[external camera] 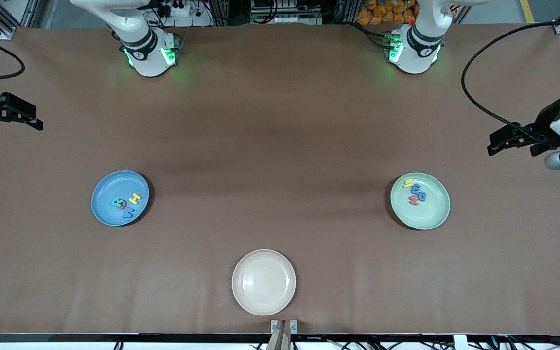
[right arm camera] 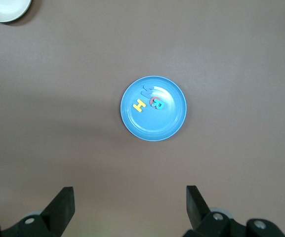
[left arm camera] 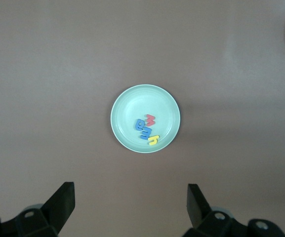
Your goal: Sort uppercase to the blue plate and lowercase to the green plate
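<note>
- Capitals lie clustered in the blue plate [external camera: 107,215], more capitals in the green plate [external camera: 430,218]; sorting looks finished.
- The white plate [external camera: 263,282] holds nothing.
- The left gripper [external camera: 513,139] and right gripper [external camera: 10,116] wait with fingers spread and empty, at their table ends.

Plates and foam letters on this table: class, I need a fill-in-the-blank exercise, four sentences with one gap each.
1. The yellow H lies in the ____ plate.
2. The green plate holds ____ letters.
3. The cream-white plate holds ____ letters.
4. The fingers of the left gripper and the right gripper are ____.

Missing words: blue; four; no; open
</note>
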Robot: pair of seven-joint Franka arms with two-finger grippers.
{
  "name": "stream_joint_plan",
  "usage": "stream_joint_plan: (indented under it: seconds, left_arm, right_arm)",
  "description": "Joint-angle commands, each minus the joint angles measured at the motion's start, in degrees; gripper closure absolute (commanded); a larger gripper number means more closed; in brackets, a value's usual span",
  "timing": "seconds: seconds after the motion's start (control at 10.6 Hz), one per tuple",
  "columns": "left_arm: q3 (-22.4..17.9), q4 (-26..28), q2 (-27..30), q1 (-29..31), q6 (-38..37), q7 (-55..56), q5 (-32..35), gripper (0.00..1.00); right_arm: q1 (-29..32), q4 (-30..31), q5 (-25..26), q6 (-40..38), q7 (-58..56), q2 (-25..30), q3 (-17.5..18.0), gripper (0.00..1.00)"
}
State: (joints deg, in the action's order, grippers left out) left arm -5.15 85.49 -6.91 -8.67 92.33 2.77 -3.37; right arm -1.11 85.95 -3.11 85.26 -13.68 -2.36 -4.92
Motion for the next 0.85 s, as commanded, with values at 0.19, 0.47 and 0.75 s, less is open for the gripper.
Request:
stream_joint_plan:
  seconds: [0.19,0.47,0.75]
  left_arm:
    - [-0.1,3.8,3.4,0.1,-0.2,1.0,-1.0,0.0]
    - [-0.1,4.2,6.0,0.2,-2.8,0.9,-1.0,0.0]
    - [-0.2,4.2,6.2,0.3,-3.5,0.9,-0.9,0.0]
  right_arm:
    - [1.6,-1.2,-0.2,-1.5,1.0,-1.5,0.5,0.0]
    - [1.6,-0.8,-0.2,-1.5,4.3,-1.2,0.5,0.0]
    - [1.5,-0.7,-0.1,-1.5,5.3,-1.2,0.5,0.0]
